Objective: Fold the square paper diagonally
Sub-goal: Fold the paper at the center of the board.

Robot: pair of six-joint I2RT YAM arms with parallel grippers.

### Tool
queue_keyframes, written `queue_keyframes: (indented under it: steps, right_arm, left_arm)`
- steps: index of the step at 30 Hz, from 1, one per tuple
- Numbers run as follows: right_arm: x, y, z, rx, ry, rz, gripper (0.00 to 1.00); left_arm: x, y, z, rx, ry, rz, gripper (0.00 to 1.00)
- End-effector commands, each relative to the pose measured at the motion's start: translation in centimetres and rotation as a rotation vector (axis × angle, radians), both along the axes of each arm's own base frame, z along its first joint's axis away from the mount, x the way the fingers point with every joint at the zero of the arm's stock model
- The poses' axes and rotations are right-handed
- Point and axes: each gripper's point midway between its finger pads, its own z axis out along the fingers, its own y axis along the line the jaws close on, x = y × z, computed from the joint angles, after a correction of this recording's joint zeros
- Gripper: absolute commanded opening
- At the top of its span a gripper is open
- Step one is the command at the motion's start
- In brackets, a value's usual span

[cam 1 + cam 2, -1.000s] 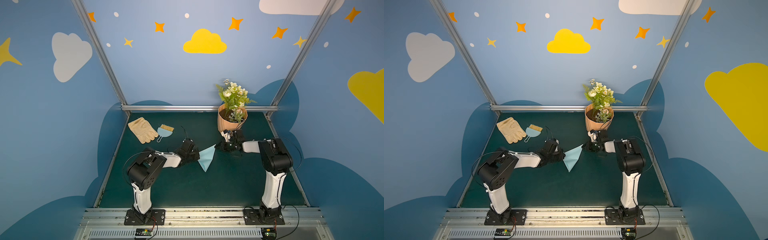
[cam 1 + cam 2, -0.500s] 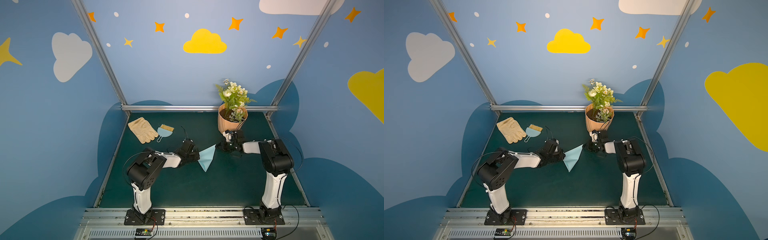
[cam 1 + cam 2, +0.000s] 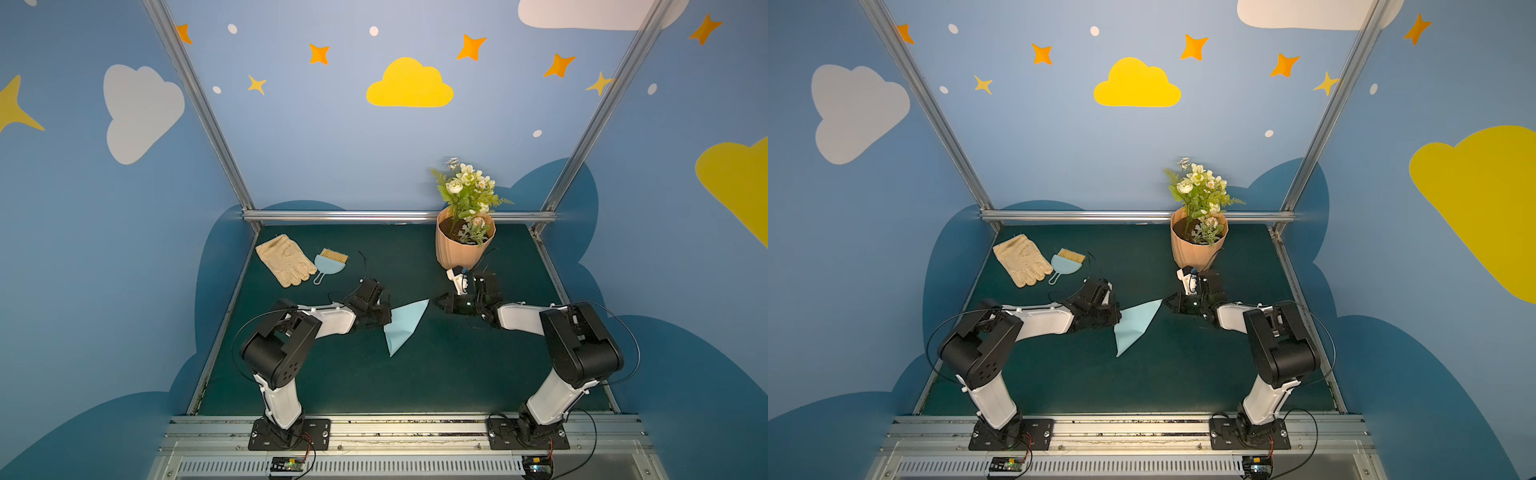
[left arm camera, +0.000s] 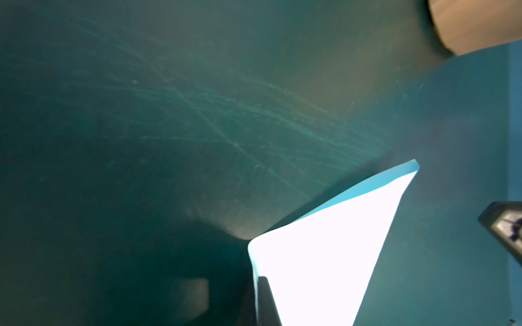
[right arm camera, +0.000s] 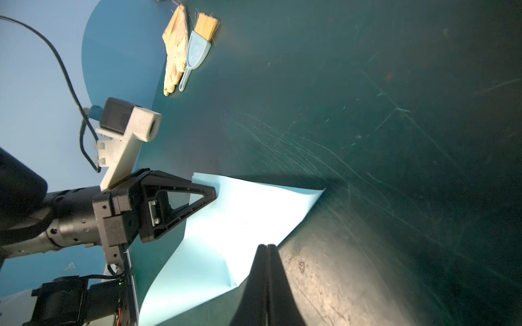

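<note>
The left pincer [image 3: 385, 319] is pressed together on the thin, light blue square paper [image 3: 405, 326], pinching the corner that points toward the left arm. In the left wrist view one dark finger [image 4: 264, 299] lies along the sheet's edge. The sheet glares white there, and a second blue layer shows along one side. The right wrist view shows the same pincer's tip [image 5: 213, 194] overlapping the paper's edge.

The right pincer [image 3: 435, 302] is also pressed together and holds nothing. In both top views its tip sits just beside the paper's far corner, but I cannot tell whether it touches.

The paper has a triangular outline and lies in the middle of the dark green worktop [image 3: 415, 382], between the two pincers. One point is aimed toward the arm bases. Part of it stands clear of the surface and casts a shadow.

Behind the right pincer stands a ribbed terracotta-coloured flower pot [image 3: 463, 249] with white flowers and green leaves. At the far left of the worktop lies a cream fabric work glove [image 3: 284, 259]. Just beside it is a small light blue hand brush [image 3: 330, 264] with tan bristles, well apart from the paper.
</note>
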Motion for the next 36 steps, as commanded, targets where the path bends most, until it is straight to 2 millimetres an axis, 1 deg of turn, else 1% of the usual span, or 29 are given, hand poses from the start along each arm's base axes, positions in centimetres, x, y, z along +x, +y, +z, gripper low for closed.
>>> queue_keyframes:
  steps: [1, 8, 12, 16, 19, 24, 29, 33, 36]
  right_arm:
    - [-0.6, 0.8, -0.8, -0.012, -0.017, 0.052, 0.0]
    - [-0.6, 2.8, -2.6, -0.022, 0.022, 0.082, 0.0]
    - [-0.4, 3.6, -3.4, -0.017, 0.046, 0.092, 0.0]
    - [-0.1, 3.8, -4.0, -0.034, 0.061, 0.086, 0.0]
    - [0.2, 3.4, -5.0, -0.071, 0.084, 0.069, 0.0]
    - [0.1, 2.1, -6.7, -0.114, 0.116, 0.035, 0.0]
    - [0.1, 0.4, -7.6, -0.134, 0.132, 0.002, 0.0]
    - [0.7, -0.9, -8.3, -0.142, 0.148, -0.03, 0.0]
    - [1.1, -1.4, -8.6, -0.143, 0.151, -0.037, 0.0]
  left_arm:
    - [-3.1, 1.7, -2.4, 0.082, 0.104, -0.063, 0.03]
    - [-3.3, 1.4, -2.9, 0.078, 0.132, -0.073, 0.03]
    - [-3.3, 1.6, -3.1, 0.09, 0.144, -0.064, 0.03]
    - [-3.2, 1.6, -3.1, 0.093, 0.149, -0.067, 0.03]
    - [-3.2, 1.6, -3.2, 0.101, 0.154, -0.066, 0.03]
    - [-3.2, 1.9, -3.2, 0.107, 0.154, -0.059, 0.03]
    - [-3.3, 2.0, -3.2, 0.114, 0.157, -0.056, 0.03]
    - [-3.3, 2.1, -3.2, 0.116, 0.157, -0.054, 0.03]
    - [-3.3, 2.1, -3.2, 0.118, 0.158, -0.055, 0.03]
